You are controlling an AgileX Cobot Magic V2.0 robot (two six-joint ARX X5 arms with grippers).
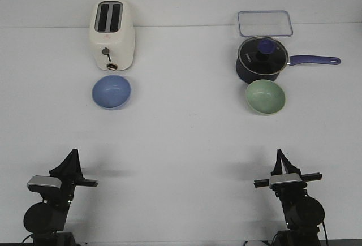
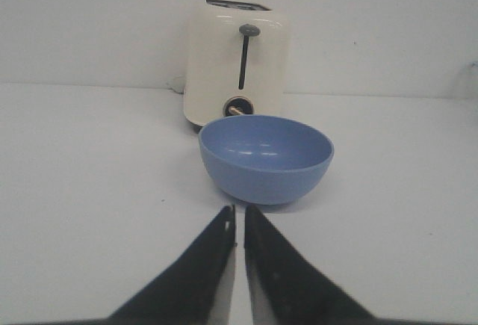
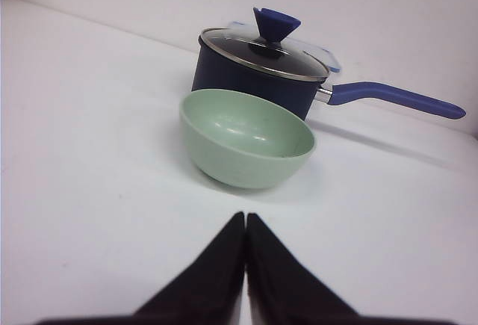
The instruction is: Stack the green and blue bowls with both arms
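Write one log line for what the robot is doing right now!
stage: start | left hand: shut, empty | right hand: shut, empty | round periwinkle blue bowl: by toaster | round sage green bowl: by saucepan | unstacked

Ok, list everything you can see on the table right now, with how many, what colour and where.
Blue bowl: one, periwinkle blue, left side, just in front of the toaster, upright and empty.
Green bowl: one, pale sage green, right side, just in front of the saucepan, upright and empty.
Toaster: one, cream, far left.
Saucepan: one, dark blue, glass lid on, handle pointing right, far right.
Container: one, clear plastic, rectangular, behind the saucepan.
Table: one, white.
Left claw: one, black, near left, shut, holding nothing.
Right claw: one, black, near right, shut, holding nothing.
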